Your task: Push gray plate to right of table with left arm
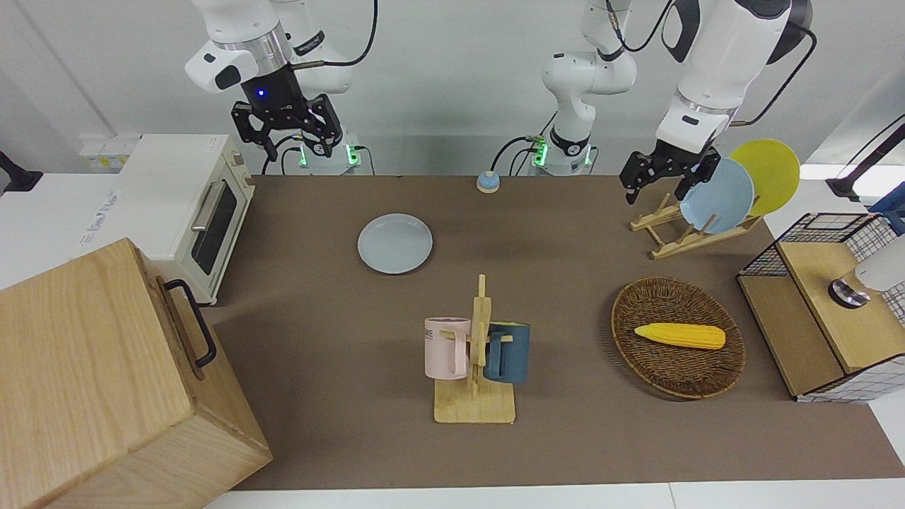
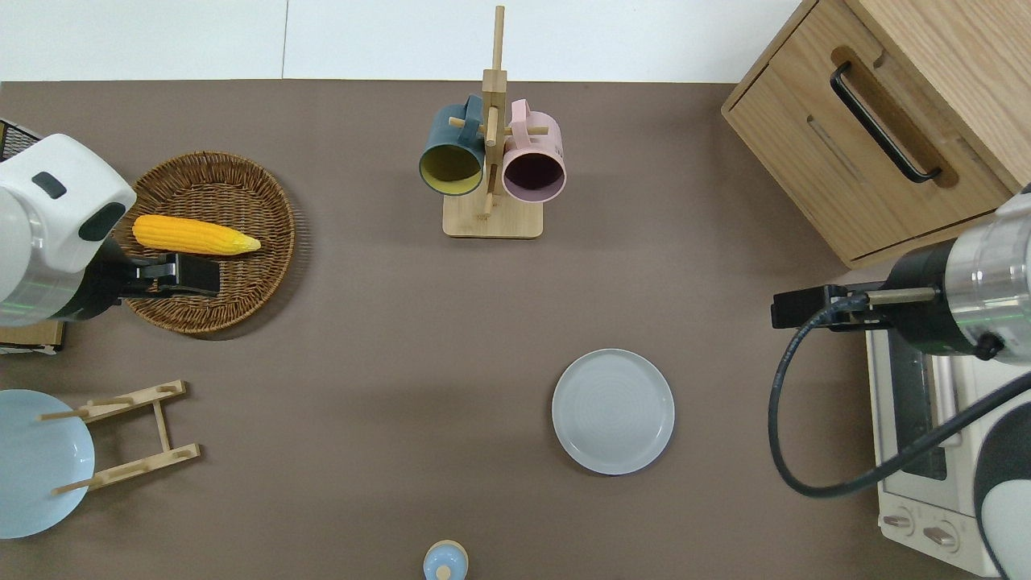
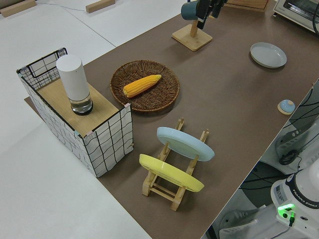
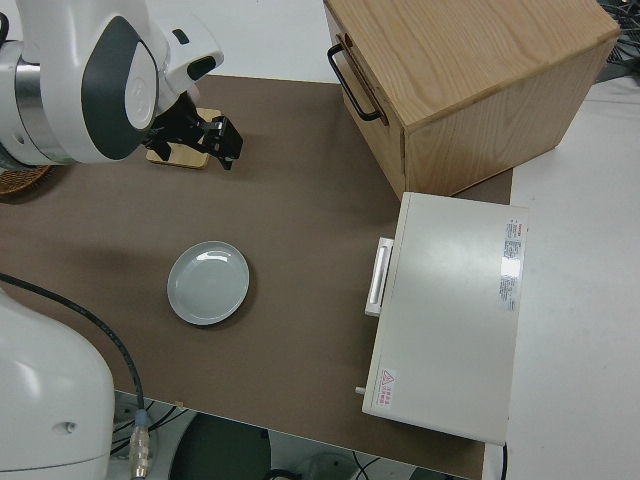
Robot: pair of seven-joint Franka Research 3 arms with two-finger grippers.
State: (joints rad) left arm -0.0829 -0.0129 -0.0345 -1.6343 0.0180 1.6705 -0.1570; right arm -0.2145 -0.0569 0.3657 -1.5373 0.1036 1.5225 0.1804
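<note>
Two grippers noted. Left gripper (image 2: pixel 181 275) hangs high over the counter, fingers parted, holding nothing; right arm parked, its gripper (image 1: pixel 286 131) open and empty. Gray plate (image 2: pixel 613 411): round, shallow, pale gray-blue, low raised rim, lying flat on the counter (image 2: pixel 387 362), nearer the robots than the mug rack (image 2: pixel 491 217), toward the right arm's end. Overhead view shows faint concentric rings in the plate; front view does not.

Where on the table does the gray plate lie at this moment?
The gray plate lies flat on the table, toward the right arm's end, nearer to the robots than the mug rack.
</note>
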